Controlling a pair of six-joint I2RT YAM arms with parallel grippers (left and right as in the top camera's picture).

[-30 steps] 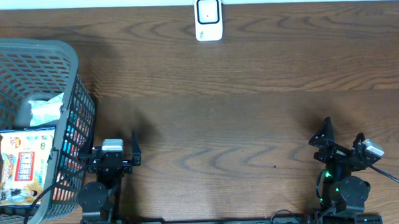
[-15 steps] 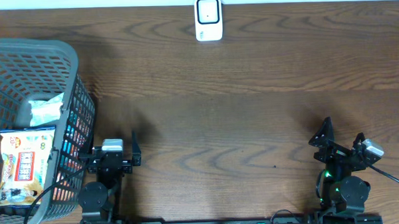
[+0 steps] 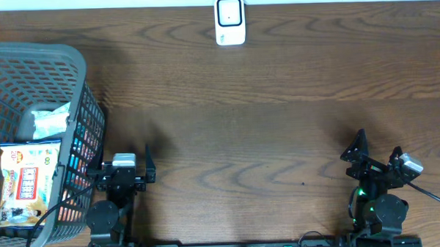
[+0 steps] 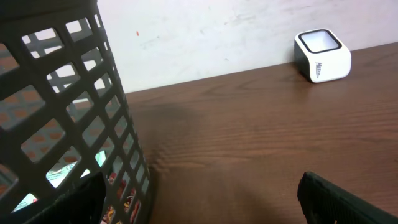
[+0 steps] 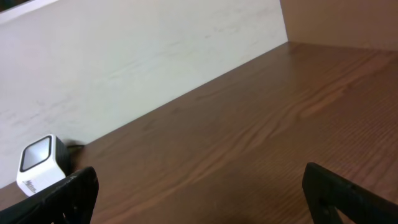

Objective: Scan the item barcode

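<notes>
At the far left a grey lattice basket [image 3: 81, 84] is seen from overhead, and in it lies a flat snack packet [image 3: 28, 190], printed in red, blue and yellow; the writing on it is too small to be read and no barcode can be made out. A crumpled white pouch [image 3: 51, 120] lies beyond it in the same basket. The left gripper [image 3: 126, 160] is held just to the right of the basket, jaws spread wide and nothing between them; the packet lies to its left, with the basket wall in between. Through the lattice, only scraps of coloured wrapping are shown by the left wrist camera, where the overhead camera shows the packet's whole face. The brown wooden table [image 3: 278, 114] runs across the middle. At its far edge, near the centre, the white scanner [image 3: 229, 20] stands well apart from both arms. A dark word on the scanner's side is shown in both wrist views, and it cannot be read. The pale wall [image 5: 137, 56] behind the scanner is shown by the wrist cameras and, as a strip at the top, by the overhead camera. At the near right the right gripper [image 3: 378, 147] is likewise held wide and empty, well apart from the packet, with its dark fingers [image 5: 348, 193] at the lower corners of its own view
</notes>
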